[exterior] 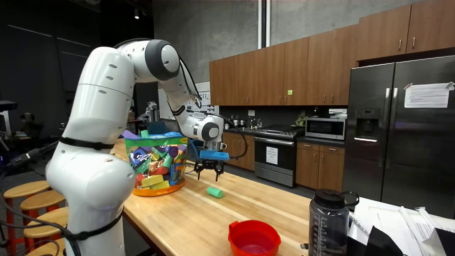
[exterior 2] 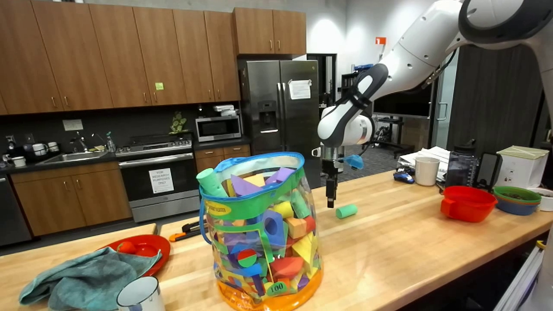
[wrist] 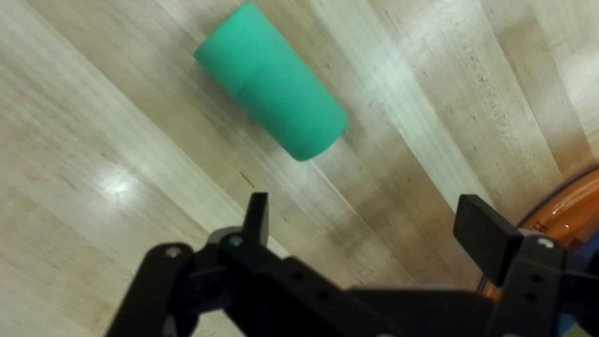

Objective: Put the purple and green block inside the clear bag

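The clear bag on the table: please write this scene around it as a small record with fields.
Tool: open, holding nothing, above the table
Green block: lying on its side on the table, not gripped
Clear bag: upright on the table, holding many coloured blocks, some purple
Red bowl: on the table, farther from the bag than the green block
Progress: green block not yet inside the bag

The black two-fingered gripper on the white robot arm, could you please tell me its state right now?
Black two-fingered gripper: open, holding nothing; the matte green cylindrical block lies on the pale wooden tabletop.
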